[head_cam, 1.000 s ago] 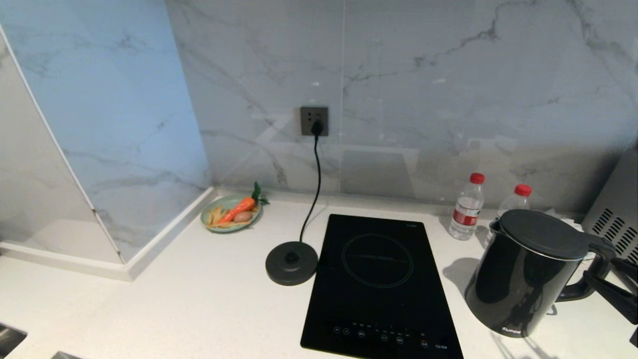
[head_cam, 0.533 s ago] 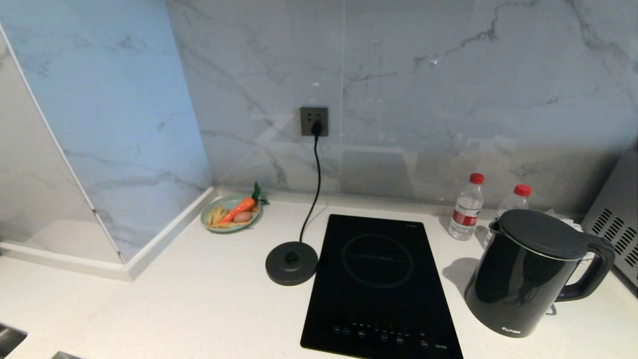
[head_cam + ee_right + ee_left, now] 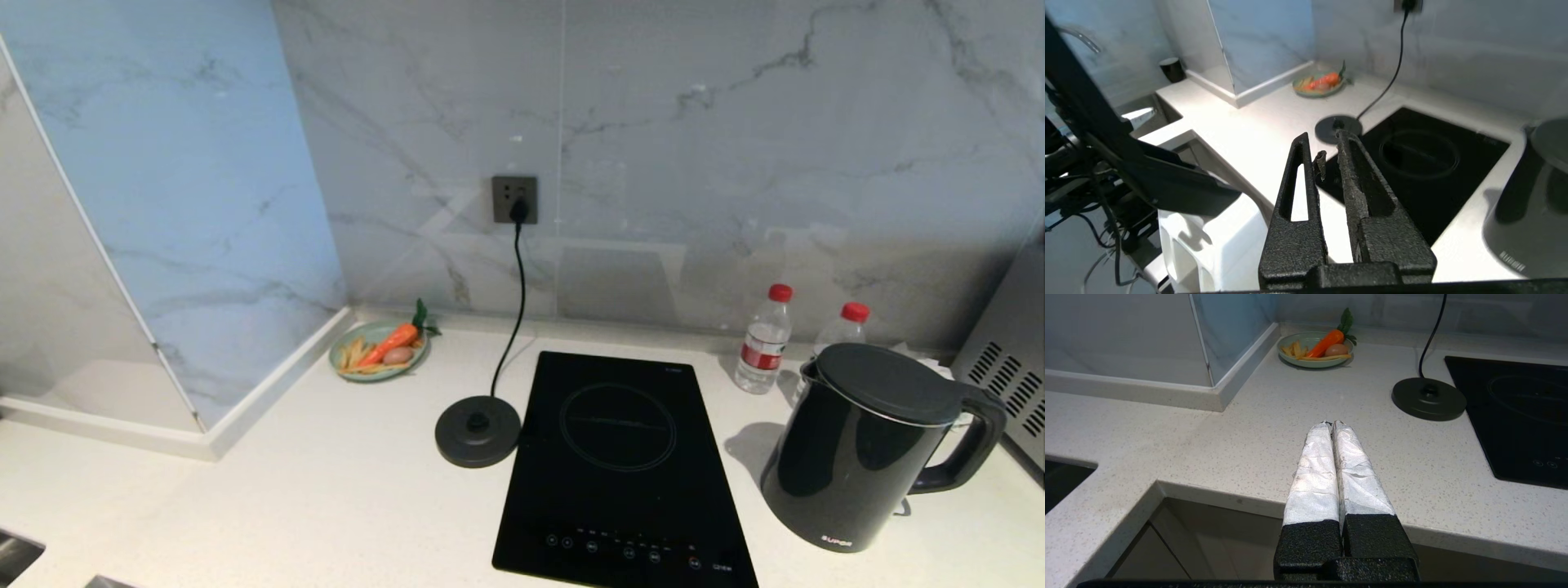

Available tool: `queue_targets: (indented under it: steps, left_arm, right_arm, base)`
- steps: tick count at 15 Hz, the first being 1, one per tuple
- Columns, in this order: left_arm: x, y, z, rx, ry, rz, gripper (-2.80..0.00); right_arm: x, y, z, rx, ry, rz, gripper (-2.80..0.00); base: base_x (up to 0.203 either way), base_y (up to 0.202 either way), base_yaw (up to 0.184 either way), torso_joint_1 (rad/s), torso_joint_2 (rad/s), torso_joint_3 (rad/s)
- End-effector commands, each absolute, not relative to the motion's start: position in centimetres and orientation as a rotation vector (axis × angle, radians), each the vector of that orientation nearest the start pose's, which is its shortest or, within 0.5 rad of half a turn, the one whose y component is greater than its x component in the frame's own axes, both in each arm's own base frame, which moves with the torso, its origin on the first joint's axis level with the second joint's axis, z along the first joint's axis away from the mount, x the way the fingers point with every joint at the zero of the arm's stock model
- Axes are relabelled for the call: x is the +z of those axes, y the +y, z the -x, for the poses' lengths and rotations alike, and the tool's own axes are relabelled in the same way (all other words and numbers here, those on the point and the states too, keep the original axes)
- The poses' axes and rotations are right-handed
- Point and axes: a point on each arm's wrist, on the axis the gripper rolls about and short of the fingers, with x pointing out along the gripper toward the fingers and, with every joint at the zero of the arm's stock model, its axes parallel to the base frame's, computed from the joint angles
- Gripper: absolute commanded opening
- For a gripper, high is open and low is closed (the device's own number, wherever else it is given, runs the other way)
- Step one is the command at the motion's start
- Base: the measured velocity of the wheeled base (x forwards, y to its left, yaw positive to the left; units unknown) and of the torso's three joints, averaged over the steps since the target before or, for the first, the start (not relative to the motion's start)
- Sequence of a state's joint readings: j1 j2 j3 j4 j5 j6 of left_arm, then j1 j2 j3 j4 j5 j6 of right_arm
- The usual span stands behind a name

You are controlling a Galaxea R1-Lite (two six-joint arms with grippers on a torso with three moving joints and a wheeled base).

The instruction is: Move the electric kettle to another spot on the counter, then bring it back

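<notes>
Kettle parked off its base, both arms clear of it.

Nearest, the left gripper [image 3: 1331, 426] hangs over the counter's [image 3: 326, 506] front edge, its foil-wrapped fingers pressed together on nothing. The right gripper [image 3: 1323, 151] sits off the counter, fingers a narrow gap apart and empty. In the head view the induction cooktop [image 3: 620, 465] lies at 6 o'clock, the electric kettle [image 3: 865, 449] stands upright at 4 o'clock, handle turned away from the cooktop, well apart from its corded base disc [image 3: 478, 430] just left of the cooktop. Farther back are two water bottles [image 3: 763, 343] at 2 o'clock and a plate of toy food [image 3: 377, 349] at 10 o'clock. The outbound move looks done; returning calls for the right gripper to reach the handle and carry the kettle over the cooktop.
</notes>
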State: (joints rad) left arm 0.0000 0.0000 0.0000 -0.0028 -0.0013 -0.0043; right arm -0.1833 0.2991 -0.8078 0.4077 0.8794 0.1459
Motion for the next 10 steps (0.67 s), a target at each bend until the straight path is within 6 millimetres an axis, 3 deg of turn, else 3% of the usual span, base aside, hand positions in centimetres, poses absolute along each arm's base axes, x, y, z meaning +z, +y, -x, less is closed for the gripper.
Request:
queue_targets:
  steps: [1,3,6,8,10]
  left_arm:
    - [7.5,0.0,2.3,-0.002,-0.002,0.005,-2.80]
    - [7.5,0.0,2.3,-0.002,-0.002,0.005,-2.80]
    - [7.5,0.0,2.3,-0.002,-0.002,0.005,-2.80]
    - [7.5,0.0,2.3,-0.002,-0.002,0.005,-2.80]
    - [7.5,0.0,2.3,-0.002,-0.002,0.005,-2.80]
  right_arm:
    - [26.2,3.0,7.8,0.702,-0.061,-0.070,-2.80]
    - [25.4,2.9,8.5,0.711,-0.062,0.025,-2.80]
    - [24.8,2.0,10.3,0.755,-0.033,0.034,-2.80]
    - [23.3,1.5,12.0,0.777,-0.018,0.034,-2.80]
    - [20.3,1.4,14.2,0.763,-0.022,0.054,-2.80]
  base:
    - [0.000,0.000,0.000,0.000,0.00,0.000]
    - [0.000,0.000,0.000,0.000,0.00,0.000]
    - [0.000,0.000,0.000,0.000,0.00,0.000]
    - [0.000,0.000,0.000,0.000,0.00,0.000]
    - [0.000,0.000,0.000,0.000,0.00,0.000]
